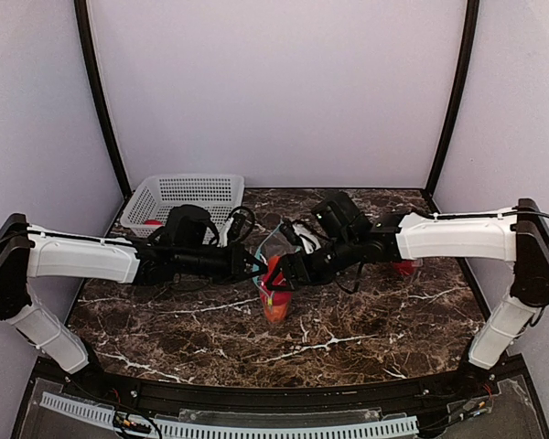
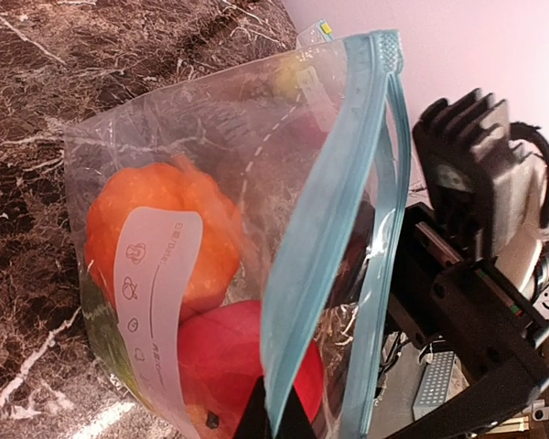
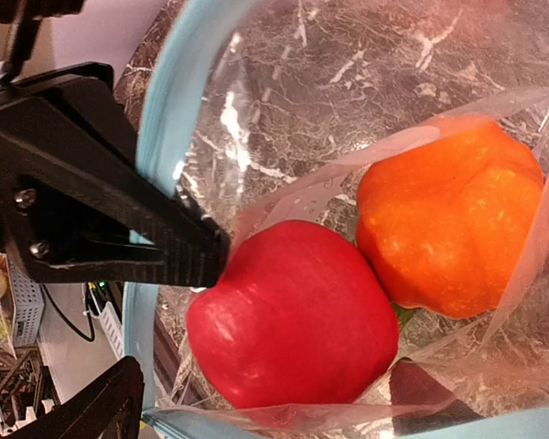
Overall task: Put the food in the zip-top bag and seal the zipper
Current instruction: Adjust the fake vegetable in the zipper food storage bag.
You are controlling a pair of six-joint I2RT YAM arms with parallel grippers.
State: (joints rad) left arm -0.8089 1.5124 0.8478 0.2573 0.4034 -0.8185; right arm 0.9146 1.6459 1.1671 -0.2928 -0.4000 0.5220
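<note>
Clear bag [image 2: 210, 137], blue zipper [image 2: 325, 238], orange fruit [image 3: 448, 219], red fruit [image 3: 297, 315], dark marbled table [image 1: 375, 338]

Inside the zip-top bag [image 3: 169, 110], a green fruit [image 3: 403, 316] is mostly hidden behind the orange fruit [image 3: 448, 219] and red fruit [image 3: 297, 315].

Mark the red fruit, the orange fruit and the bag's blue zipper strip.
red fruit [image 3: 297, 315], right wrist view, middle of its rounded face.
orange fruit [image 3: 448, 229], right wrist view, middle of its body.
blue zipper strip [image 2: 325, 229], left wrist view, halfway along the nearer strip.
</note>
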